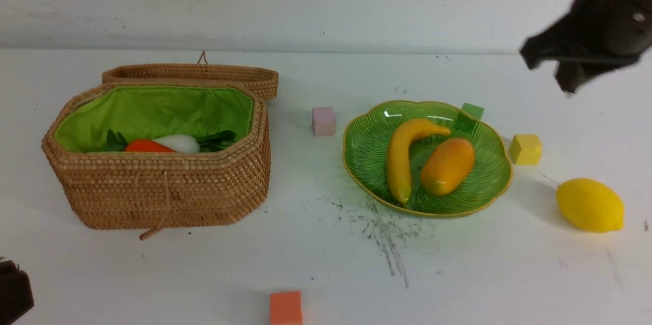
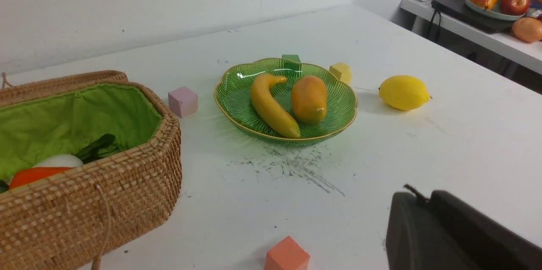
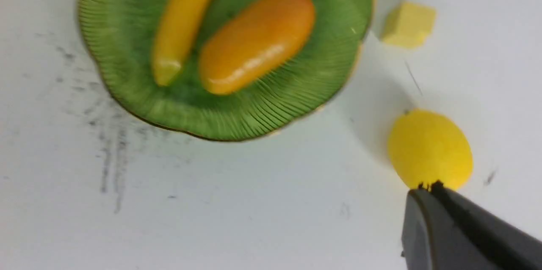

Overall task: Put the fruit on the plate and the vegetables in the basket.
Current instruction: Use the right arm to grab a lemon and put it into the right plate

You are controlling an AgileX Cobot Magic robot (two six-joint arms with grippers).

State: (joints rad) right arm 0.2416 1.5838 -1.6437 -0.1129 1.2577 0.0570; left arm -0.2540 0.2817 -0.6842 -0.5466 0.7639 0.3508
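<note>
One lemon [image 1: 590, 205] beside plate [image 1: 489, 182]

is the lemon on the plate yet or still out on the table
Out. The lemon lies on the bare table, apart from the plate, which holds only the banana and mango.

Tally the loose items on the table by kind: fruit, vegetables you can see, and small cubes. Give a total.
Fruit: 3, namely banana, mango, lemon
Vegetables visible in the basket: 2, namely carrot, radish
Small cubes: 4, namely pink, green, yellow, orange
Total: 9
</note>
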